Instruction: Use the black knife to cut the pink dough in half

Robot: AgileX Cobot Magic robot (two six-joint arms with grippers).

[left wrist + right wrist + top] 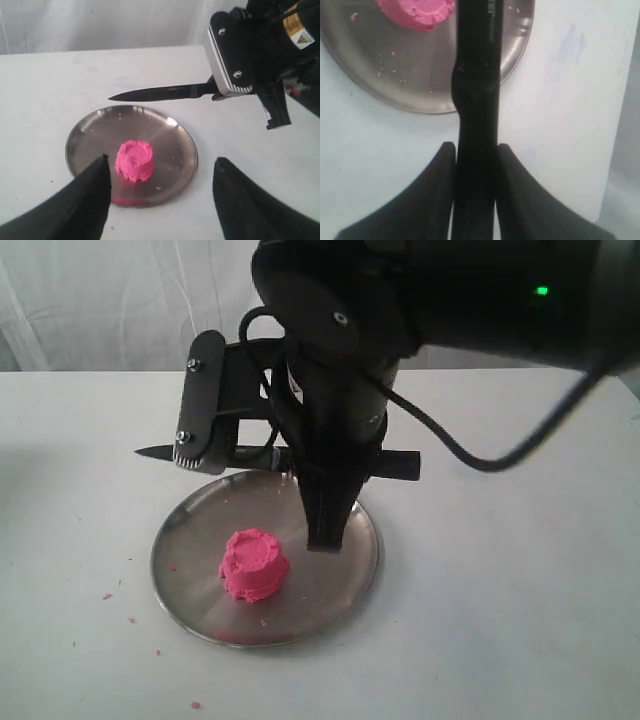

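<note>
The pink dough (255, 565) (134, 160) (417, 12) is one round mound with a dented top, sitting on a round steel plate (190, 540) (90, 135) (420, 75). My right gripper (476, 150) (329, 458) is shut on the handle of the black knife (160, 452) (165, 92) (476, 75). It holds the knife level in the air above the plate's far part, with the blade clear of the dough. My left gripper (161, 160) is open with nothing between its fingers, on the near side of the plate.
Tiny pink crumbs (107, 596) lie on the white table left of the plate, and more (395, 70) on the plate itself. A black cable (470, 455) hangs from the right arm. A pale curtain (100, 300) stands behind the table.
</note>
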